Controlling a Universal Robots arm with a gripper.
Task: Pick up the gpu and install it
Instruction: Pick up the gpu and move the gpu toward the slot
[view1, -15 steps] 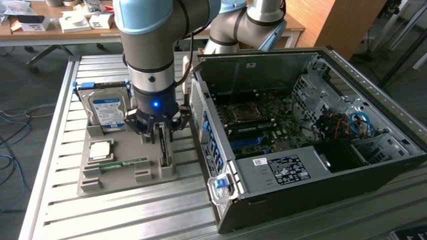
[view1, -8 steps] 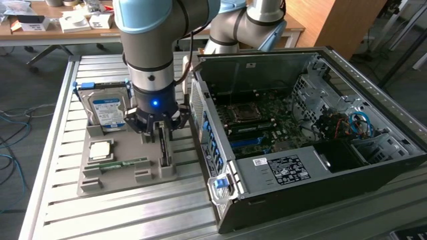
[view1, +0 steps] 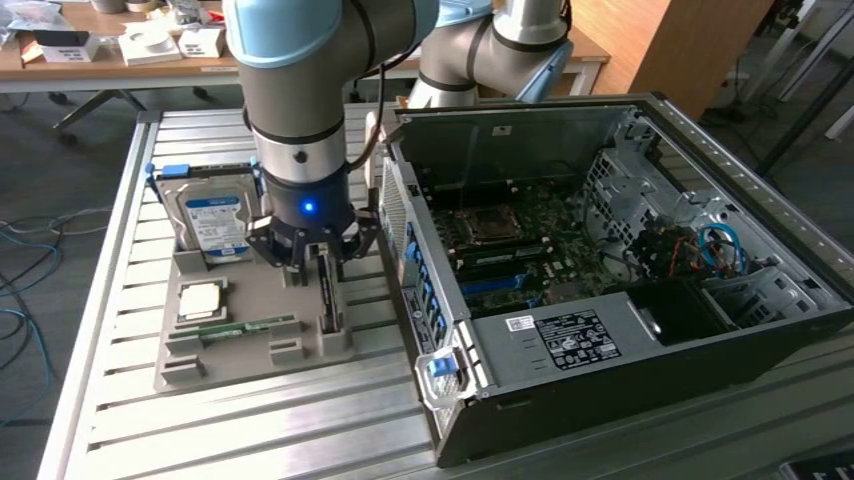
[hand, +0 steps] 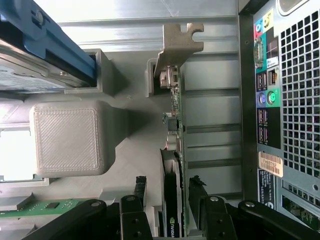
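The job is at its very start, as I read it. The gpu (view1: 330, 310) stands on edge in its slot in the grey holder tray (view1: 187, 372), which lies on the slatted desk (view1: 267, 430) toward the edge on the exterior view's left, just beside the open computer case (view1: 747, 170). Seen from the wrist, the card runs edge-on with its grey metal bracket (hand: 179, 42) at the far end, and nothing suggests it has been lifted out of the holder.

The arm (view1: 300, 110) hangs straight over that slot. The jaws stand apart, one on each side of the card's near end (a sliver of gap shows on both sides, so I judge they are around it and not clamped on it). They hold nothing.

What is done, then, is only the approach and the lining-up over the card. Grasping it, lifting it out, carrying it across and seating it are all not yet done. The case lies with its side off and the motherboard (view1: 534, 225) exposed; whether its slot is ready I cannot tell. The hard drive (view1: 214, 225) and the green memory stick (view1: 250, 327) sit in their own places in the tray, apart from the jaws.
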